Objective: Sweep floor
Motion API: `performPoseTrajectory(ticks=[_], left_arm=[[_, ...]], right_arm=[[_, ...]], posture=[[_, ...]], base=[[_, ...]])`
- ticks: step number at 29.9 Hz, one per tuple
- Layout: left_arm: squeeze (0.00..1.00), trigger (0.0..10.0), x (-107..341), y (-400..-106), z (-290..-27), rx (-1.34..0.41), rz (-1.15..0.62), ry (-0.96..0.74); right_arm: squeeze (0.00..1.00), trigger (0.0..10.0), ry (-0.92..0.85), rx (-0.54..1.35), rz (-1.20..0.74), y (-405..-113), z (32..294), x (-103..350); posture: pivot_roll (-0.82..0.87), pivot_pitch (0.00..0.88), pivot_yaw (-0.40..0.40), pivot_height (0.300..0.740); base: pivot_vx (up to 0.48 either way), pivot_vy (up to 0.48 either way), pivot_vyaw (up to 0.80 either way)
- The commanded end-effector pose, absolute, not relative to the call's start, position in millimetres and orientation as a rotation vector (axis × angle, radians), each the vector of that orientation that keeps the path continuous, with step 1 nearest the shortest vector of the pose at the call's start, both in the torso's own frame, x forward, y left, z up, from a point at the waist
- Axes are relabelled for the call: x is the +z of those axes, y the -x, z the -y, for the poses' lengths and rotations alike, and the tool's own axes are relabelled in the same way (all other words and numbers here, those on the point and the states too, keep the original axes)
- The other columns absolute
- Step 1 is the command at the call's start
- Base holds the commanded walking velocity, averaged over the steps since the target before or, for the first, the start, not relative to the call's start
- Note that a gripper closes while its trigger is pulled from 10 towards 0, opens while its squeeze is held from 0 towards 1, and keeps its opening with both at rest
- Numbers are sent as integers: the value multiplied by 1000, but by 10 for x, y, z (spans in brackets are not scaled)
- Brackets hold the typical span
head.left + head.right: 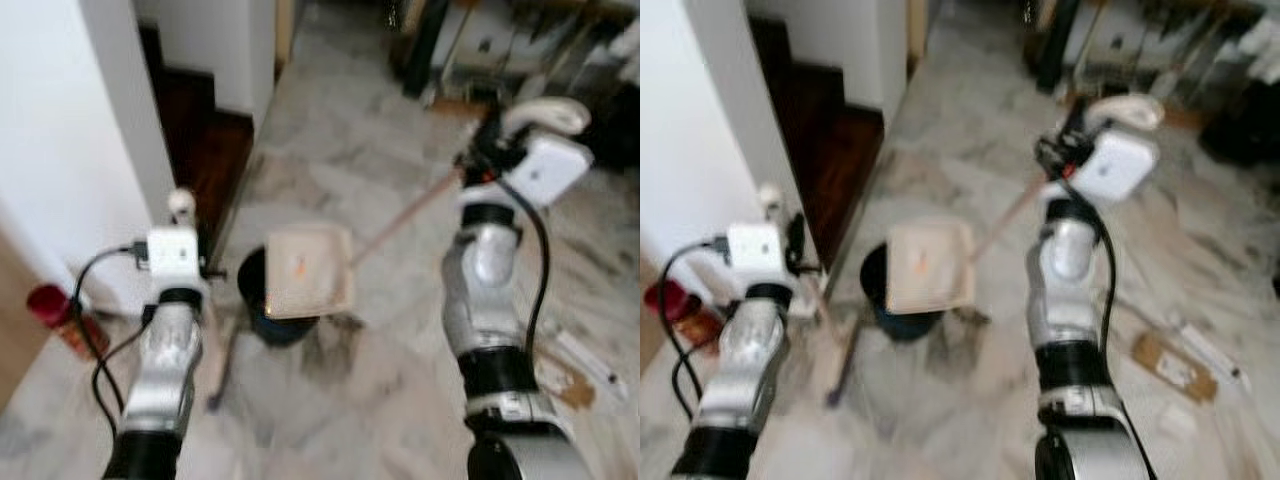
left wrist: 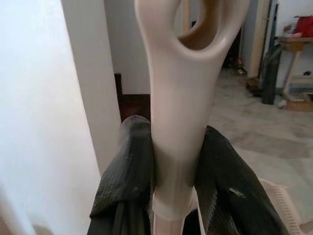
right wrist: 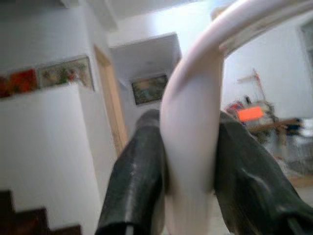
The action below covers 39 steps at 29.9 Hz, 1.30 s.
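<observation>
The cream dustpan (image 1: pixel 309 271) sits tilted over the dark bin (image 1: pixel 268 300) on the marble floor (image 1: pixel 340 150), its long handle (image 1: pixel 405 216) rising to the right end effector (image 3: pixel 188 161), which pinches its looped grip. Left of the bin, the left end effector (image 2: pixel 176 181) pinches the broom handle (image 2: pixel 183 122), beside the white wall (image 1: pixel 60 150).

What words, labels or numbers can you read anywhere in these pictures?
None can be read.
Red can by the wall: any label is blurred.
Cardboard on the floor: its pale label is too blurred.
Framed pictures on the wall: no legible text.
</observation>
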State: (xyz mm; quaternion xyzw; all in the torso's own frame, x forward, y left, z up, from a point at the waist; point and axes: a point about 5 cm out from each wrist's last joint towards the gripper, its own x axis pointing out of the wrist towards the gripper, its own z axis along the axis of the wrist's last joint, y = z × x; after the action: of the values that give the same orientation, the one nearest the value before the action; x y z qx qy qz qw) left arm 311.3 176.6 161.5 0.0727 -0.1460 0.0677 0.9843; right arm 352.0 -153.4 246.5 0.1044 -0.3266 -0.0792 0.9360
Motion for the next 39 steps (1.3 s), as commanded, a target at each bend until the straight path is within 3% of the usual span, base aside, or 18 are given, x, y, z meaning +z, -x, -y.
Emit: performPoseTrajectory(ticks=[1,39], left_arm=[[0,10000,1713,-3116,-1694,120,350,-145],[0,10000,1712,-3108,-1716,144,352,-148]], right_arm=[[0,10000,-215,-171,763,-3465,1602,2644],[0,10000,-234,-148,747,-3472,1595,2635]], posture=[[128,15,-68,740],[125,49,-82,740]], base=[[277,0,494],[278,0,0]])
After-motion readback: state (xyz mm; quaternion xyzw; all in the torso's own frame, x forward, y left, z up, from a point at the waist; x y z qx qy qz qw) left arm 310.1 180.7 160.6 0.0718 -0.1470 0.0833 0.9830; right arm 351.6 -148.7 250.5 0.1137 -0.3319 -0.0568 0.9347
